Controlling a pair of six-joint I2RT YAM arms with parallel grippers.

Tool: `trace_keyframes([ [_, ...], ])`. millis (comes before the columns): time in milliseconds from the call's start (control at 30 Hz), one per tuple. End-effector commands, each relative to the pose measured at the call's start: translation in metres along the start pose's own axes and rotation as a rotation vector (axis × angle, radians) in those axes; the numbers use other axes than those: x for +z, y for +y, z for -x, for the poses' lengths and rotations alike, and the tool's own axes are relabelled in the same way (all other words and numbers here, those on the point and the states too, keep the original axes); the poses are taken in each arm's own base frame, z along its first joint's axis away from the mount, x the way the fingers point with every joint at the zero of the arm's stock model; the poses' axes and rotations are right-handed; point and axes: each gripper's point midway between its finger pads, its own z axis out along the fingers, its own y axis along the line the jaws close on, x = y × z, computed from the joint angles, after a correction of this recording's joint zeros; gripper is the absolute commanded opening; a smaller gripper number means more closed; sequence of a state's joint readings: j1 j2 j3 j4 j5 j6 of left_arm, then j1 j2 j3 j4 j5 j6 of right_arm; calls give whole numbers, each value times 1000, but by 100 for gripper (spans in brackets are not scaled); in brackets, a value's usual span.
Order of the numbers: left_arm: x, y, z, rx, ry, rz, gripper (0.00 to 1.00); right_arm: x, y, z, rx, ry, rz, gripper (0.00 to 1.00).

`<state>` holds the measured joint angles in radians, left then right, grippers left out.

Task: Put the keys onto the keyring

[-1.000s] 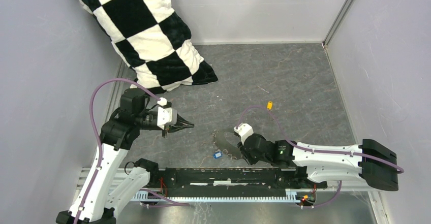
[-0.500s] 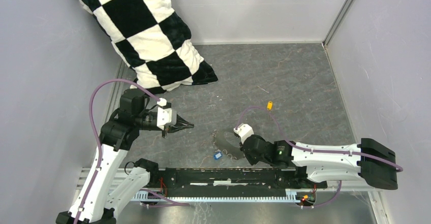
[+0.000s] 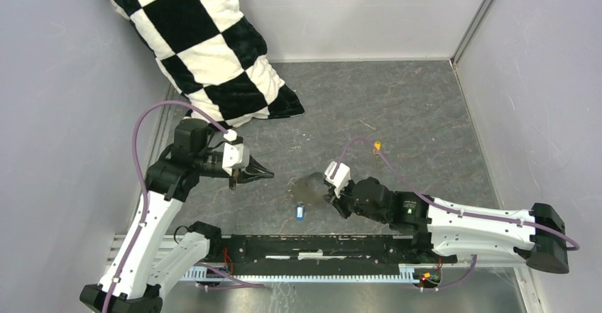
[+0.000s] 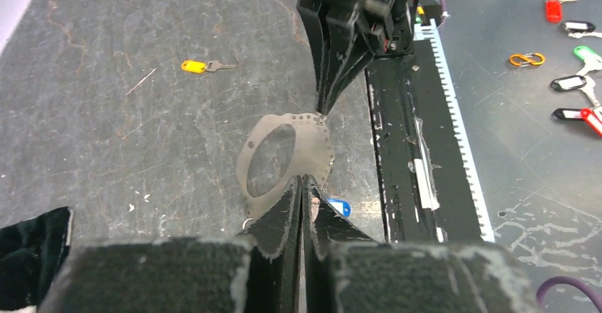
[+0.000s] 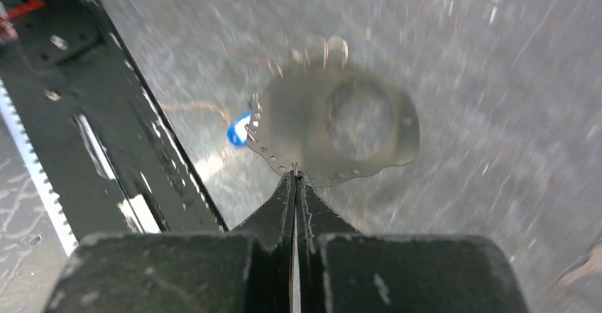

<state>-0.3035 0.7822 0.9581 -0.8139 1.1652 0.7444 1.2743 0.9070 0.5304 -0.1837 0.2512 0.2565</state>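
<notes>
Right gripper (image 5: 294,177) pinching the keyring (image 5: 334,125) by its rim.
Its fingers are pressed together on the near edge. The left gripper (image 4: 302,185) is closed on nothing, apart from the ring. The blue key (image 3: 300,212) lies just beside the ring, and the yellow-orange key (image 3: 376,145) lies farther back.

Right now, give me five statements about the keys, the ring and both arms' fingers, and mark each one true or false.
1. The right fingers are closed on the rim of the thin tan-grey oval keyring. True.
2. The blue-headed key hangs on that ring. False: it lies loose on the grey table.
3. The yellow-orange-headed key lies on the table, apart from the ring. True.
4. The left fingers are spread wide. False: they are shut and hold nothing.
5. The black-and-white checkered pillow sits at the far right. False: it is at the far left.
</notes>
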Motion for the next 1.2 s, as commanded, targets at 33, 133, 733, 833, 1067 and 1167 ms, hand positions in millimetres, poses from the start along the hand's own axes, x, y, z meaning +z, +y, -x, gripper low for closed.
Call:
trace_keyframes([
  [33,2,1,25,-3,-78,-51,9,-27,21,126,-270,-384,103,1],
  [133,3,4,31,6,-88,-60,15,-38,32,165,-393,-457,133,0],
  [733,-7,-15,65,15,-162,-81,23,-72,79,262,-583,-685,299,0],
  [833,-8,-14,75,-7,-198,-55,25,-75,86,266,-566,-720,328,0],
  [1067,-10,-24,79,-27,-221,-77,30,-82,97,275,-510,-800,388,0],
  [1167,-11,-26,80,-16,-224,-80,30,-87,101,278,-492,-827,410,0],
])
